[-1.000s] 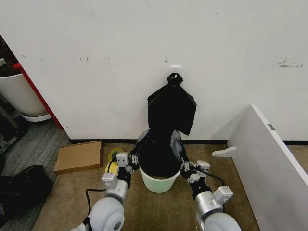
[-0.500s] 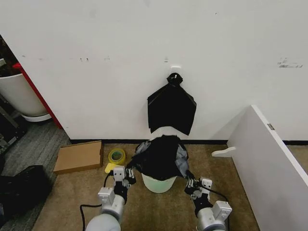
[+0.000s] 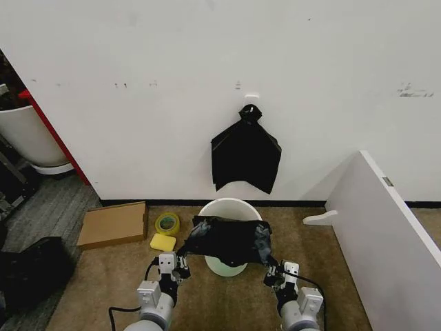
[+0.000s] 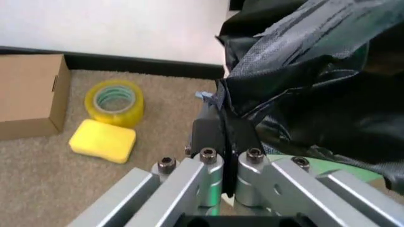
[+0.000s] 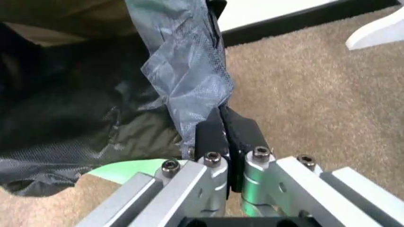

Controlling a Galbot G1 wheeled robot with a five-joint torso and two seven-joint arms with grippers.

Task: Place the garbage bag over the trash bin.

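The garbage bag [image 3: 229, 240] hangs stretched crosswise between both grippers, draped over the near rim of the trash bin [image 3: 225, 208]. The left gripper [image 3: 180, 258] and right gripper [image 3: 270, 267] each have their fingers pinched tight on a bag edge, flanking the bin, whose open mouth lies beyond them toward the wall.

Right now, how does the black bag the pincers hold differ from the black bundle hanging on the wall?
The garbage bag is loose and crinkly, stretched sideways between the left pincer and right pincer; the black bundle is flat, kite-shaped and knotted at its top. The garbage bag lies low across the near part of the trash bin; the bundle hangs on the wall above it, touched by neither pincer. Both are black plastic.
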